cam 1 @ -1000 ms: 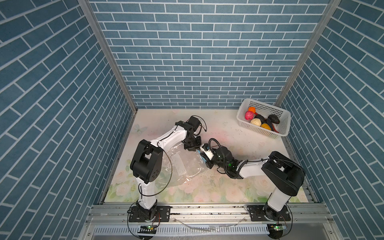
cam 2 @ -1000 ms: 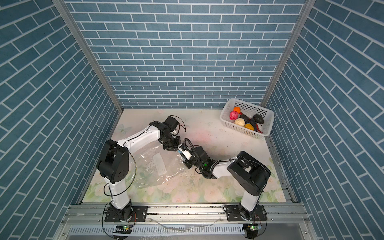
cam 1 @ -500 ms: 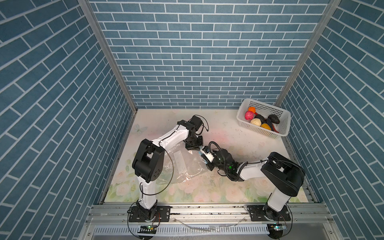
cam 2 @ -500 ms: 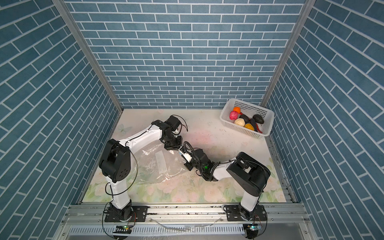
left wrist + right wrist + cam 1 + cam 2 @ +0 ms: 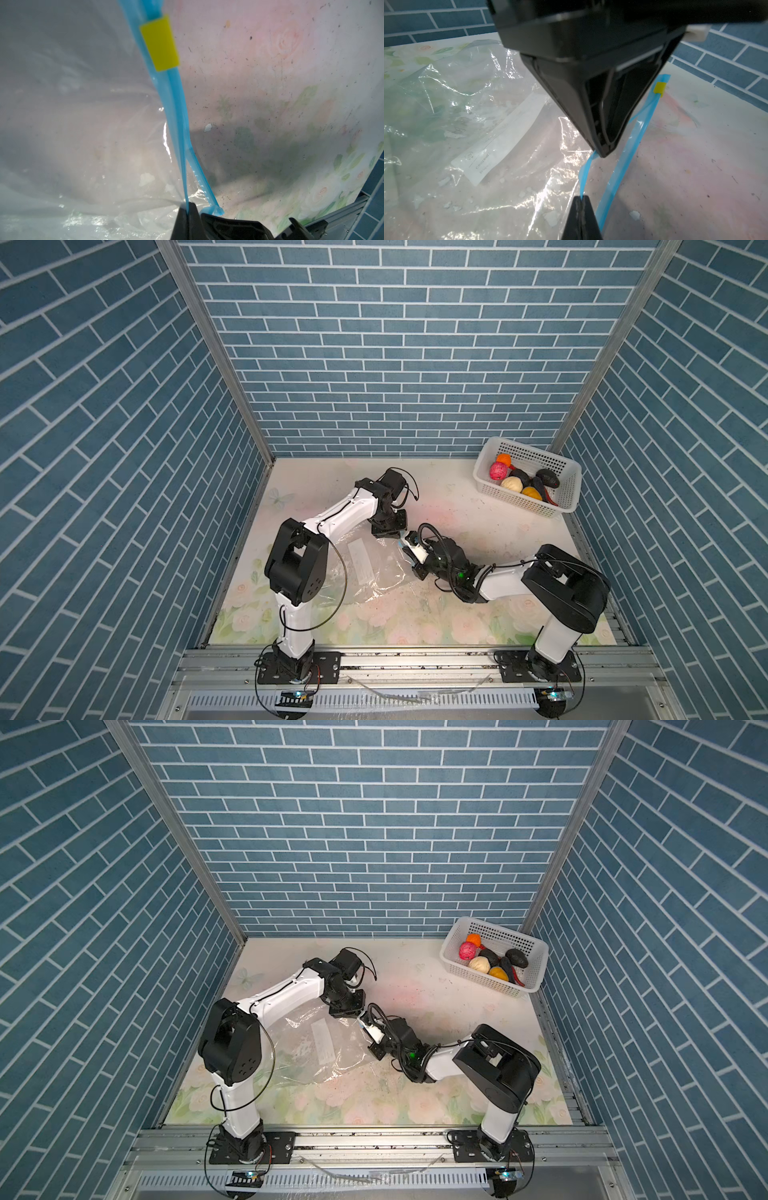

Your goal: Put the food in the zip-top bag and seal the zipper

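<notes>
Slippage is the first worry. The left pincer (image 5: 188, 209) is clenched on one lip of the thin light blue zipper strip (image 5: 176, 116), and the right pincer (image 5: 580, 199) is clenched on what looks like the same lip just beside it. The other lip lies slack on the floral surface (image 5: 457, 614). Such slick film could slide out of either pinch under a firm pull. If both pincers draw along one lip, the strip would likely go taut and flatten the mouth instead of opening it. The large clear crinkly zip-top bag (image 5: 382, 576) is empty and lies loose between the arms, so the whole bag may drag or lift.

The small toy foods (image 5: 519, 483) sit well apart in the white perforated plastic basket (image 5: 515, 499) at the far right corner. One pincer would probably have to let go to fetch them, and the mouth could then collapse.

The white rectangular label (image 5: 500, 141) on the bag carries a small round mark and printed lines. One word seems to begin "Con", but the rest is too blurred to read. The small yellow tab (image 5: 160, 43) on the zipper bears no writing.
</notes>
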`<state>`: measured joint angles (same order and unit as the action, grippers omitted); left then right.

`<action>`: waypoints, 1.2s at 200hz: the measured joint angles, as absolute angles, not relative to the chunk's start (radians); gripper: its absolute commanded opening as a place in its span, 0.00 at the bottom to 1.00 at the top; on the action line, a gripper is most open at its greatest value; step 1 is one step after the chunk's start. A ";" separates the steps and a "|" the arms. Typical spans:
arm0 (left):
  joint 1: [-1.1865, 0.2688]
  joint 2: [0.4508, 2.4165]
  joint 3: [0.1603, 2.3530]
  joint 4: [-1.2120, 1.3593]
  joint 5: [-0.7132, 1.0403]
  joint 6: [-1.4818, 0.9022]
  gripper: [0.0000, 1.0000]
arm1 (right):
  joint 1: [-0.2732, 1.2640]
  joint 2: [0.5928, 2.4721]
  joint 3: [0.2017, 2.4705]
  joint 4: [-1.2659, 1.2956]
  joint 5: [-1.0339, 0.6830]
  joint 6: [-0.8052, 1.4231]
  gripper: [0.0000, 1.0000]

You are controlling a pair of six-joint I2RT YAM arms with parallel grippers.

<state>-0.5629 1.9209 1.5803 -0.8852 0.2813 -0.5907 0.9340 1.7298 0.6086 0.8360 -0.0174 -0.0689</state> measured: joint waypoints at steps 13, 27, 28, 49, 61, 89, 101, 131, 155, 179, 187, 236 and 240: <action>-0.564 1.921 1.588 -0.885 0.281 -0.588 0.00 | 0.934 1.730 0.609 0.842 -0.010 -0.069 0.00; -0.564 1.921 1.591 -0.886 0.281 -0.587 0.00 | 0.934 1.730 0.609 0.846 -0.006 -0.069 0.00; -0.564 1.921 1.592 -0.886 0.281 -0.586 0.00 | 0.934 1.730 0.609 0.846 -0.006 -0.069 0.00; -0.564 1.921 1.595 -0.889 0.281 -0.586 0.00 | 0.934 1.730 0.609 0.848 -0.003 -0.069 0.00; -0.564 1.921 1.595 -0.891 0.279 -0.585 0.00 | 0.934 1.730 0.609 0.850 -0.003 -0.068 0.00; -0.563 1.921 1.595 -0.896 0.265 -0.571 0.00 | 0.935 1.721 0.602 0.849 -0.003 -0.047 0.26; -0.562 1.921 1.597 -0.900 0.259 -0.566 0.00 | 0.936 1.695 0.582 0.845 -0.003 -0.031 0.31; -0.562 1.913 1.597 -0.911 0.252 -0.541 0.00 | 0.935 1.562 0.549 0.784 0.004 0.017 0.38; -0.562 1.896 1.609 -0.939 0.244 -0.505 0.00 | 0.912 1.442 0.549 0.741 -0.008 0.055 0.41; -0.562 1.891 1.648 -0.987 0.236 -0.458 0.00 | 0.828 1.422 0.551 0.718 -0.065 0.110 0.50; -0.562 1.891 1.661 -1.002 0.236 -0.447 0.00 | 0.789 1.437 0.553 0.710 -0.094 0.135 0.58; -0.569 1.882 1.723 -1.095 0.227 -0.383 0.00 | 0.706 1.542 0.618 0.651 -0.228 0.262 0.68; -0.570 1.882 1.729 -1.103 0.223 -0.378 0.00 | 0.704 1.552 0.628 0.648 -0.243 0.276 0.68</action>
<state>-0.5705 1.8816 1.7294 -1.1030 0.2226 -0.3779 0.7040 1.5517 0.6285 0.6483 -0.2428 0.2764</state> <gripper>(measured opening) 0.044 0.676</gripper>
